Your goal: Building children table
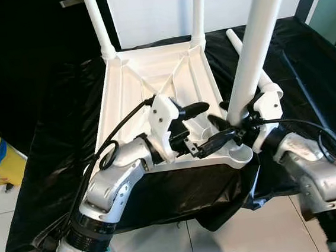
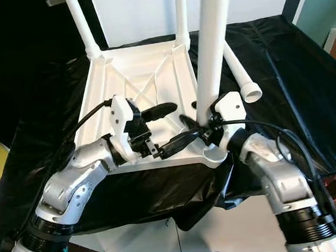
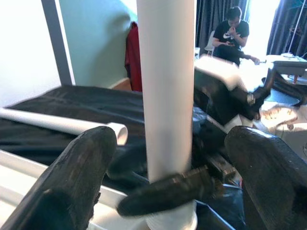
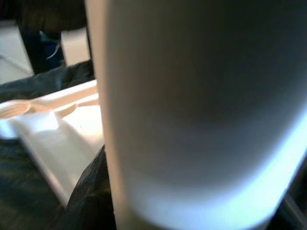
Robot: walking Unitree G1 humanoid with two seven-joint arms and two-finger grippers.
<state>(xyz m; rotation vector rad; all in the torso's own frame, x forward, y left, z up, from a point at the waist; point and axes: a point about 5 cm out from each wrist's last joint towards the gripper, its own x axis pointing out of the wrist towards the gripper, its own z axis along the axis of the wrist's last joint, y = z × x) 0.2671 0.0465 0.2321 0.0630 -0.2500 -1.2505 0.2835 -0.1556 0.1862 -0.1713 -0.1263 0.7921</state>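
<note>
Fitting leg no. 3: right gripper point(image 1: 235, 126) clamps the white plastic tube leg point(image 1: 255, 52) upright just above the near-right corner socket of the upturned white plastic tabletop point(image 1: 131, 100), left gripper point(image 1: 199, 128) spread open beside it; next prob. seat/twist it home, w/ leg kept vertical.

Home: curtains point(image 3: 211, 17), hung jacket point(image 3: 133, 57).
</note>
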